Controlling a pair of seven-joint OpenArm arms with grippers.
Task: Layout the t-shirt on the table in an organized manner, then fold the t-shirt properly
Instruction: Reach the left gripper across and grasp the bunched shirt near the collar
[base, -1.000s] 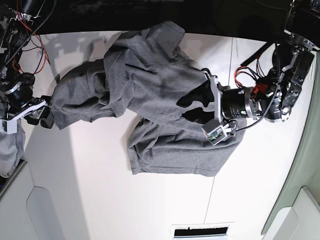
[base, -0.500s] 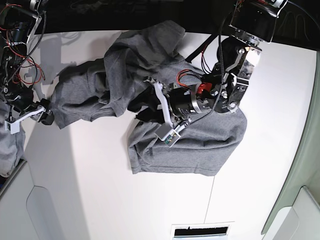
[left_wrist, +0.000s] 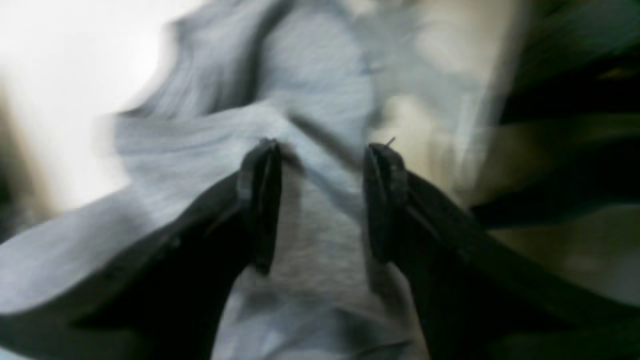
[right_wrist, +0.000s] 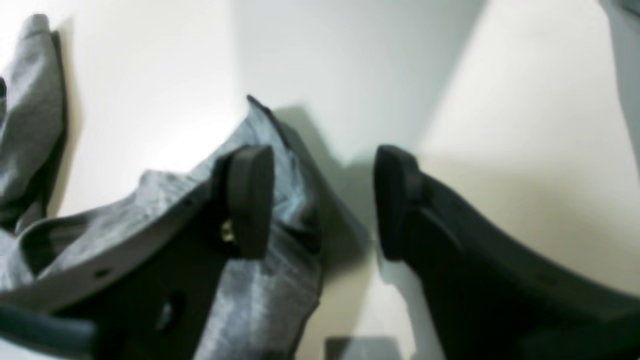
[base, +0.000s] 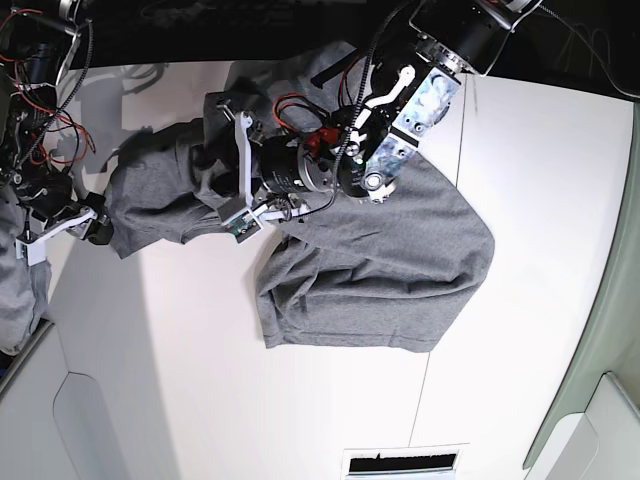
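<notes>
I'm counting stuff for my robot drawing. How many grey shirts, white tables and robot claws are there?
Grey t-shirt: 1
White table: 1
Robot claws: 2, the left gripper and the right gripper, both open
Total: 4

The left arm (base: 400, 110) is built of black housings and silver-grey brackets pierced with round holes, with red and black cables looping along it. A white plate sits at its wrist, beside a small grey camera module. The right arm (base: 40, 170) shows bundled red and black wires and a white bracket. Both grippers carry matte black fingers (right_wrist: 247, 200) with rounded pads.
</notes>
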